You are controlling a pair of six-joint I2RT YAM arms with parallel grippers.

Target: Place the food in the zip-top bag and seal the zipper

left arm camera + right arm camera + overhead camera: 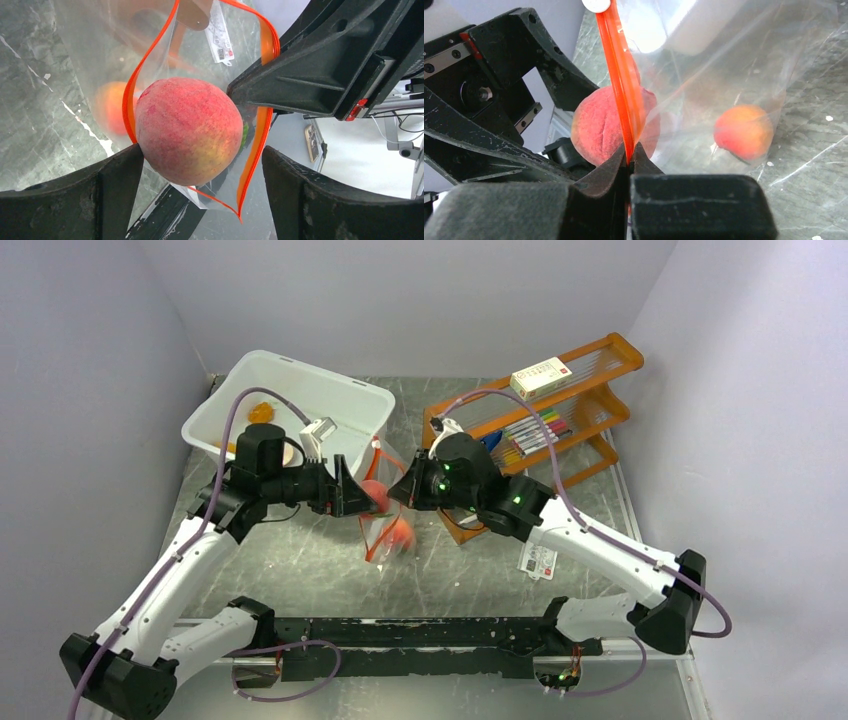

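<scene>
Scratched grey bench (300, 570), pale walls. The left gripper (202, 150) is spread, with a peach (187, 130) between its fingers at the mouth of the zip-top bag (100, 50), mid-bench. The right gripper (629, 157) is pinching the zipper (621, 75). There's an orange fruit (744, 131) inside. Risk imo: the floppy mouth sags, the peach snags on the strip and rolls out. The white tub (300, 400) at the far-left corner and the rack (590, 390) at far right crowd things.

Both arms reach toward the middle of the grey table (300, 575), where the left gripper (362, 502) and right gripper (400, 490) face each other closely at the mouth of the zip-top bag (383, 540). A reddish fruit (376, 494) sits between them at that mouth. An orange-pink fruit (400, 533) lies inside the bag, nearer. At the far left stands a white tub (330, 400) with an orange fruit (261, 412) in it. At the far right, an orange rack (610, 405) holds coloured markers (530, 432), with a white box (540, 377) on top.
</scene>
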